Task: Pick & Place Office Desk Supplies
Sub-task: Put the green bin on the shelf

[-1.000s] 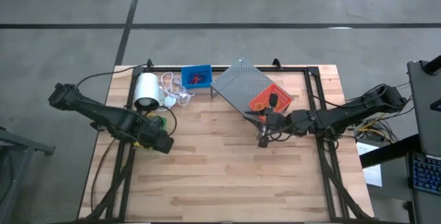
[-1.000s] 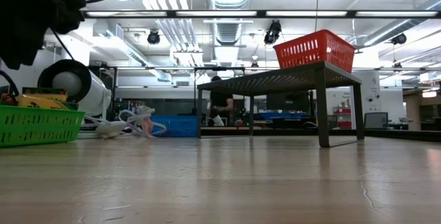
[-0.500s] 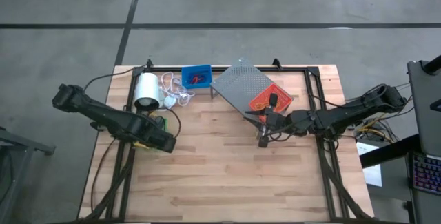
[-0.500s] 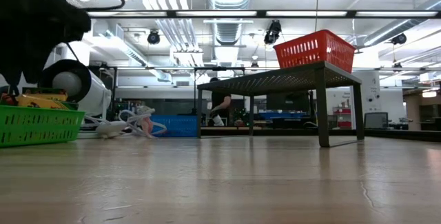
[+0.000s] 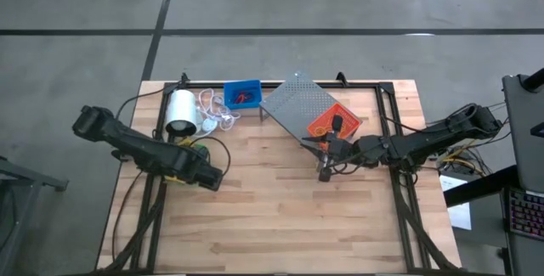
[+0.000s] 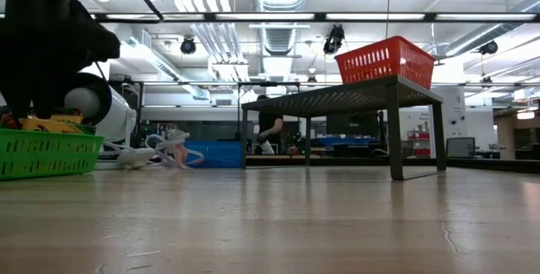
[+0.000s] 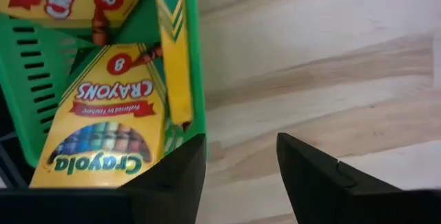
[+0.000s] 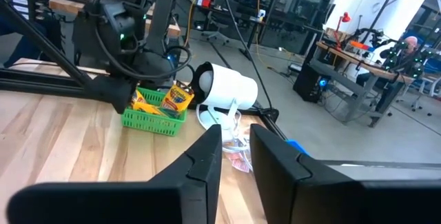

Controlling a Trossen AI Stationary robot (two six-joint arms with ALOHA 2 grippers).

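Left end effector [image 7: 238, 158] spread, lowered closer to green bin [image 7: 195, 79]; right end effector [image 8: 236, 145] narrowly parted, unmoved.

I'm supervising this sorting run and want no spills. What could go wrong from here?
The open left gripper sits right at the green bin's rim; pulling away carelessly might snag and tip it. One crayon box stands on edge against the wall and may topple. The red-orange bin sits near the rack's edge.
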